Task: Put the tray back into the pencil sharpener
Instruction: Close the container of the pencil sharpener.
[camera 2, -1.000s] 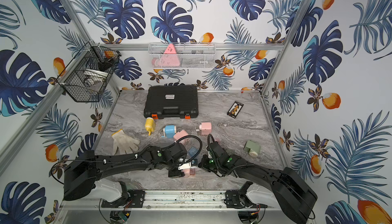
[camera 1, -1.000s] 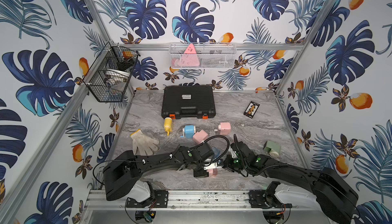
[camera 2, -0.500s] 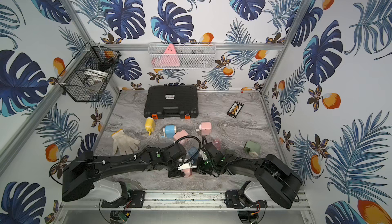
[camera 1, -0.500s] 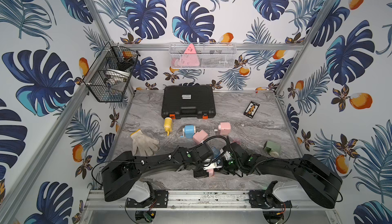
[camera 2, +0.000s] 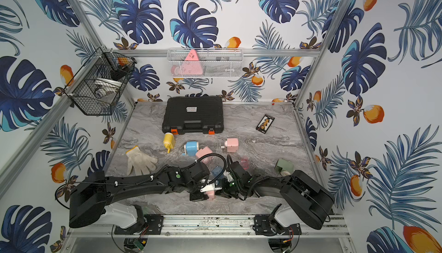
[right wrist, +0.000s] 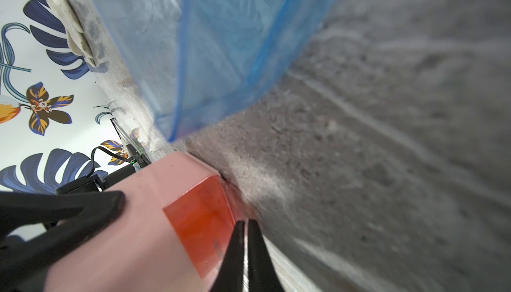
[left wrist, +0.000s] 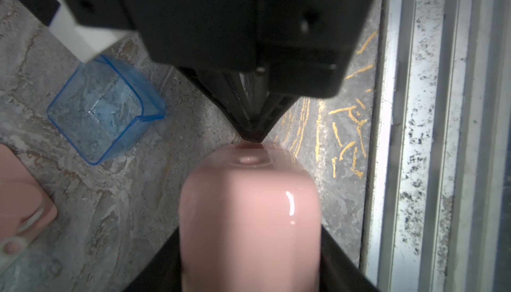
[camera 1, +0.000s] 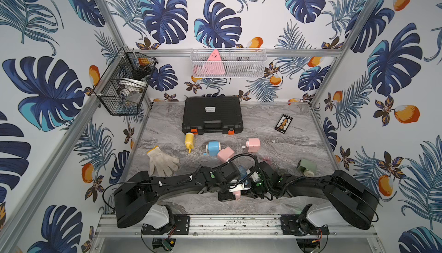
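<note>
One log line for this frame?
left hand: grips pink sharpener | right hand: closed, tips at red tray | blue tray: loose on table

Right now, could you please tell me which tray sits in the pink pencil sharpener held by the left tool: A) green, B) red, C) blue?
B: a red translucent tray fills the end of the pink pencil sharpener, while the blue tray lies loose on the table.
</note>
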`<state>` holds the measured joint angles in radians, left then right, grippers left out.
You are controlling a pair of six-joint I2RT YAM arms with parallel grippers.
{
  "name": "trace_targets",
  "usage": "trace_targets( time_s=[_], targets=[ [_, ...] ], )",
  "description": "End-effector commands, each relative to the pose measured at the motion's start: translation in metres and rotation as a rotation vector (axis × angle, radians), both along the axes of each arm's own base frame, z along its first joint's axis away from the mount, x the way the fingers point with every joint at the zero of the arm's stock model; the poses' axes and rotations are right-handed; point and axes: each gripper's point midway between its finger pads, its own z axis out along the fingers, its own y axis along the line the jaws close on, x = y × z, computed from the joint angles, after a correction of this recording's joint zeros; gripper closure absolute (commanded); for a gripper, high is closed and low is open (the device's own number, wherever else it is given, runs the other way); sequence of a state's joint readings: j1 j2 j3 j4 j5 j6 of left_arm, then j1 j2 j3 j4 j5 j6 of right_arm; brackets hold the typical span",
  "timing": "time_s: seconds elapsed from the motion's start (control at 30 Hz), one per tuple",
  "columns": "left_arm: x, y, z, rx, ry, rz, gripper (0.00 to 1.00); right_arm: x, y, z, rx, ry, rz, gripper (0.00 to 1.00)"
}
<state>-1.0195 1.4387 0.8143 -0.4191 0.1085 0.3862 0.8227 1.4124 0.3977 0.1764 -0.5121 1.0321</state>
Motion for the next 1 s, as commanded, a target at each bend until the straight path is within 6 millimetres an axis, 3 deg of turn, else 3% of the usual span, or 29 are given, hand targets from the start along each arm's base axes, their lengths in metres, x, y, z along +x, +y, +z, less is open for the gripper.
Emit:
trace_targets(
  time_s=[0.0, 0.13, 0.47, 0.67, 0.97],
  targets=[
    [0.006, 0.0, 0.004, -0.012, -0.032, 0.031, 0.53, 0.007, -0.004, 0.009, -0.007, -0.046, -0.036, 0.86],
    [0.014, -0.001, 0.016, -0.043, -0.072, 0.076, 0.57, 0.012, -0.027, 0.015, -0.084, -0.112, -0.104, 0.85],
    [0.036, 0.004, 0.056, -0.119, -0.138, 0.278, 0.77, 0.032, -0.062, 0.063, -0.116, -0.344, -0.238, 0.82],
    [0.048, 0.017, 0.085, -0.167, -0.139, 0.383, 0.85, 0.038, -0.065, 0.073, -0.114, -0.395, -0.251, 0.8],
    [0.095, 0.071, 0.123, -0.222, -0.127, 0.605, 0.94, 0.042, -0.056, 0.076, -0.107, -0.416, -0.213, 0.79]
  ],
)
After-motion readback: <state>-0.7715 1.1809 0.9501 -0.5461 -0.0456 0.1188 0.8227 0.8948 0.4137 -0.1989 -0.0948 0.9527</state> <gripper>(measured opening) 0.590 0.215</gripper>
